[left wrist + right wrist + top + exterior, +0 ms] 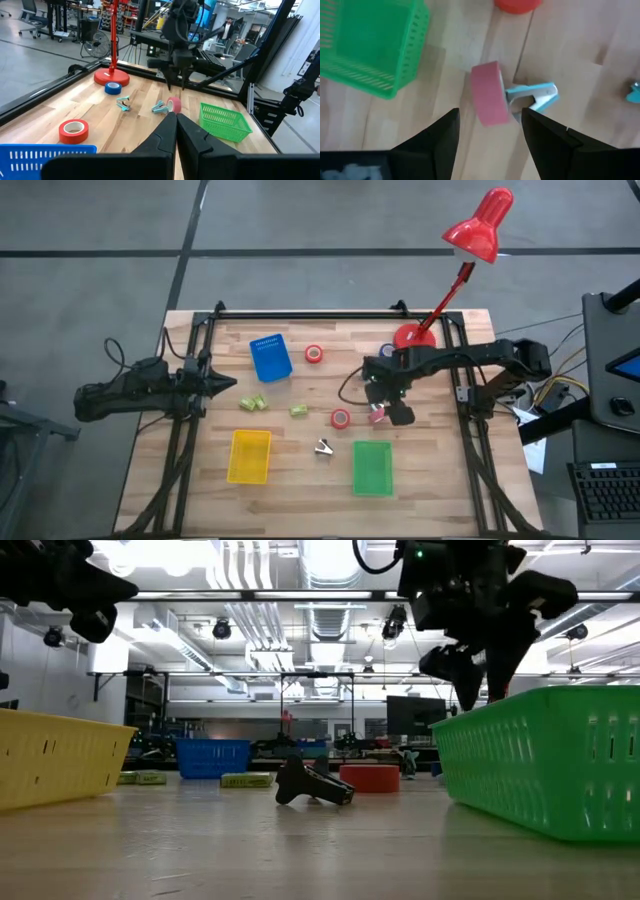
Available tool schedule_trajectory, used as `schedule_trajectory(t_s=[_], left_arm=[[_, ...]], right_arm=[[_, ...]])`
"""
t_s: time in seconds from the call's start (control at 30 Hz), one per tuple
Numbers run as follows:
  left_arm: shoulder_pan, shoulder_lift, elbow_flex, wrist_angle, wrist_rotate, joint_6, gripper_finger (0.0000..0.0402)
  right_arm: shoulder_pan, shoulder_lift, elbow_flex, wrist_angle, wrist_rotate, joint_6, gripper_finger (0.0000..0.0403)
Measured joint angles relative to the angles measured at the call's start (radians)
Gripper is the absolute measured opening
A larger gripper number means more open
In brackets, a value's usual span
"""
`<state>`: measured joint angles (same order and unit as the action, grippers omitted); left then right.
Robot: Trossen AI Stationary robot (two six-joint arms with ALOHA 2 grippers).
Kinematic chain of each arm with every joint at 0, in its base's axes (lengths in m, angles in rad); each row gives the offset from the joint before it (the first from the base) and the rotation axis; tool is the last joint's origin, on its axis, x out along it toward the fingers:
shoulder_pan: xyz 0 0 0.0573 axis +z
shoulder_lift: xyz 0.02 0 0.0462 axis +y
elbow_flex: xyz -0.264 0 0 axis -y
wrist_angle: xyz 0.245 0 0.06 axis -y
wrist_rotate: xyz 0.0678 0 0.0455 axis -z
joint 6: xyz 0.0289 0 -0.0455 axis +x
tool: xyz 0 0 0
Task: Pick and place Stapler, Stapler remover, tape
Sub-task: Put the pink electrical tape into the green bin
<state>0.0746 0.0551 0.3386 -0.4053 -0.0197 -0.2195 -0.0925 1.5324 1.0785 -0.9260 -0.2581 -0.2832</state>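
High view, left to right: the left gripper [226,383] waits at the bench's [300,480] left edge, its fingers [165,132] pressed together and holding nothing. Beside it lie a blue tray [270,358], a yellow tray [250,456] and small green staplers [250,404]. Mid-bench sit a red tape roll [314,354], a dark staple remover [323,447] and another red tape roll [341,418]. A green tray [373,467] sits near the front edge. The right gripper [384,412] hangs above a pink tape roll [490,94] standing on edge, touching a light blue staple remover [535,96]. Its fingers [437,137] are half open, gripping nothing. A blue tape roll [113,88] lies by the red lamp's base [413,336].
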Motion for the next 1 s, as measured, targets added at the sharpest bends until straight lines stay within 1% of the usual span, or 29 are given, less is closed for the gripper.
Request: schedule_trajectory(t_s=[0.07, 0.17, 0.4, 0.6, 0.73, 0.9, 1.0], left_arm=[[0.000, 0.000, 0.000, 0.000, 0.000, 0.000, 0.0014], [0.000, 0.000, 0.000, 0.000, 0.000, 0.000, 0.0014], [0.000, 0.000, 0.000, 0.000, 0.000, 0.000, 0.0014], [0.000, 0.000, 0.000, 0.000, 0.000, 0.000, 0.0014], [0.000, 0.000, 0.000, 0.000, 0.000, 0.000, 0.0014], [0.000, 0.000, 0.000, 0.000, 0.000, 0.000, 0.0014], [0.000, 0.000, 0.000, 0.000, 0.000, 0.000, 0.0014]], right_arm=[[0.023, 0.006, -0.018, 0.023, 0.004, 0.008, 0.0210], [0.055, 0.008, -0.047, 0.050, 0.038, 0.013, 0.0210], [0.095, 0.008, -0.106, 0.139, 0.190, 0.060, 0.0210], [0.095, 0.008, -0.141, 0.149, 0.186, 0.113, 0.0204], [0.095, 0.008, -0.157, 0.197, 0.183, 0.114, 0.0169], [0.093, 0.008, -0.163, 0.277, 0.182, 0.094, 0.0096], [0.083, 0.008, -0.154, 0.280, 0.182, 0.105, 0.0092]])
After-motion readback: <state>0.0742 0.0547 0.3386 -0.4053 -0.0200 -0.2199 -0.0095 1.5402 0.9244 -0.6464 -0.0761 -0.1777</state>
